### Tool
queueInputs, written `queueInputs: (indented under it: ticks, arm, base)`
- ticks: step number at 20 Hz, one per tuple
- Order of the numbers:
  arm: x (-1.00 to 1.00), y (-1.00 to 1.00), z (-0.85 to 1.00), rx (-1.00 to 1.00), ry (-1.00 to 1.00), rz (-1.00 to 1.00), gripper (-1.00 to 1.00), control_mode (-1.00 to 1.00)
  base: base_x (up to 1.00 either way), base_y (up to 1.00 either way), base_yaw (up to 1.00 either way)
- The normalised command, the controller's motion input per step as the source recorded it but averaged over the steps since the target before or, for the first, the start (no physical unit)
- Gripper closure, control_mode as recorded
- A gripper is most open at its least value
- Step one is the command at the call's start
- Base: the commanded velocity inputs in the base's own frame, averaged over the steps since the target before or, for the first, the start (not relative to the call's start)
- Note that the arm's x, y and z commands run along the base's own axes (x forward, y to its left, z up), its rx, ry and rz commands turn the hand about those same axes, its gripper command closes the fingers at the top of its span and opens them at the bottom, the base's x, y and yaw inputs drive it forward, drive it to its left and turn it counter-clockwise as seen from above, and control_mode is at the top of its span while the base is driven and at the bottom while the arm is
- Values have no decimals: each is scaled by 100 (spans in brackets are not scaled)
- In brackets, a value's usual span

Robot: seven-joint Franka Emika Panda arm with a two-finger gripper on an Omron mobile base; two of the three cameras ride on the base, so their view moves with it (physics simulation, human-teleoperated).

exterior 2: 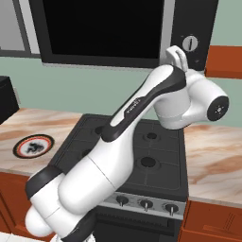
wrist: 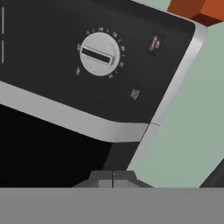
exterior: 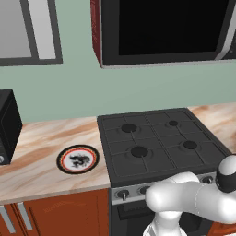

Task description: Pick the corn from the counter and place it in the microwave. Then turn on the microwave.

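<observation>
One microwave (exterior: pixel 166 32), one plate (exterior: pixel 78 159) (four burners).

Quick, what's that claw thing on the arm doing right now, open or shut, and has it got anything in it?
Gripper: shut, fingertips pressed together, holding nothing, up in front of the microwave control panel near its dial.

Light is even and diffuse across all three rendered views, with no visible lamp or clear direction. The glossy black door of the wide microwave (exterior: pixel 166 27) reads as flat black with hardly any reflection. Soft highlights sit on the rounded white shell of the robot arm (exterior 2: pixel 142 108), shading to grey underneath. The beige marble-look counter (exterior: pixel 41 147) is brightly and uniformly lit, with almost no cast shadows. Edges are slightly soft and pixelated; the small labels beside the round silver-white dial (wrist: pixel 99 54) are too blurred to read.
</observation>
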Motion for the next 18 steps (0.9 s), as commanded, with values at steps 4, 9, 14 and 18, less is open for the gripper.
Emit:
queueInputs:
  ticks: [4, 9, 14, 18]
  arm:
    - [14, -3, -5, 6, -2, 0, 100, -100]
    - [12, -4, -3, 4, -2, 0, 100, -100]
    - [12, -8, 0, 4, 0, 0, 100, -100]
    - [10, -8, 0, 5, 1, -1, 100, -100]
  base:
    - [0, 0, 0]
    - [0, 0, 0]
    - [0, 0, 0]
    - [0, 0, 0]
